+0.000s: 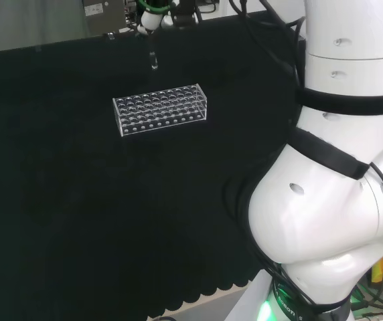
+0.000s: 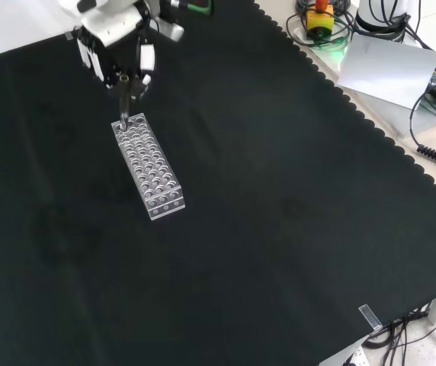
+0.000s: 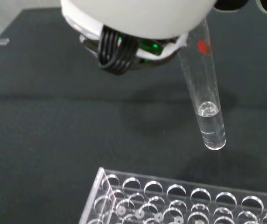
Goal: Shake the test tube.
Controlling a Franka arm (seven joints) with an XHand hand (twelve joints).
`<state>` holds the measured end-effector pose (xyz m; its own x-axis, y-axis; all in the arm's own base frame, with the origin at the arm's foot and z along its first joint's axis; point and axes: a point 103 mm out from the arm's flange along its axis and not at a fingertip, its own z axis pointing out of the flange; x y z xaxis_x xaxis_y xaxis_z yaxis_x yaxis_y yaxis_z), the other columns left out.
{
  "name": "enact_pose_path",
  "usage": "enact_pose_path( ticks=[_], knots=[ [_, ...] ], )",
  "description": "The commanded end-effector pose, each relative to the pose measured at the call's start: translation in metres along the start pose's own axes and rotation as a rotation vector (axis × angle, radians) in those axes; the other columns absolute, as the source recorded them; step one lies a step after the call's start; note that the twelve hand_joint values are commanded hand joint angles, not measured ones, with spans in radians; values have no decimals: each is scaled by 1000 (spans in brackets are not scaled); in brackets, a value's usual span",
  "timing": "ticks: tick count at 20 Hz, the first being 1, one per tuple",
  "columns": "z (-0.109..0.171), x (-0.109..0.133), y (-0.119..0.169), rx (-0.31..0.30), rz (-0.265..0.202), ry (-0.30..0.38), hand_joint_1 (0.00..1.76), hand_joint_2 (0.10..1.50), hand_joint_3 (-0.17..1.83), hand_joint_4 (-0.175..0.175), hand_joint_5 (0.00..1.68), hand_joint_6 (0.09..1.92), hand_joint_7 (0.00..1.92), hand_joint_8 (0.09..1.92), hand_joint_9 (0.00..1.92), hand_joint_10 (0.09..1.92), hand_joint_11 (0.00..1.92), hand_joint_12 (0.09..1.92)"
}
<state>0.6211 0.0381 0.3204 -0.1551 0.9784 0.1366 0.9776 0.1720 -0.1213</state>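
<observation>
Hand (image 2: 119, 57) pinches a clear test tube (image 3: 203, 100) hanging from its fingers above the rack (image 1: 161, 109), a little clear liquid at the tube's rounded bottom.

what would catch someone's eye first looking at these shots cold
Probably the clear test tube hanging from the hand, with a little clear liquid at its bottom and its tip raised above the cloth. Next, the clear rack, its rows of holes all empty as far as can be seen, standing alone on the black cloth. In the head view, the arm's big white links crowd the right.
</observation>
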Motion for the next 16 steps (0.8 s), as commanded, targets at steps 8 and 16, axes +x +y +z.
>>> enact_pose_path(
  ticks=[8,16],
  knots=[
    [-42,12,-39,-38,18,79,1234,589,676,-175,1469,301,1866,300,1784,239,1328,895],
    [-37,72,-37,-15,-71,158,1235,586,681,-175,1471,299,1866,299,1785,236,1327,896]
  ],
)
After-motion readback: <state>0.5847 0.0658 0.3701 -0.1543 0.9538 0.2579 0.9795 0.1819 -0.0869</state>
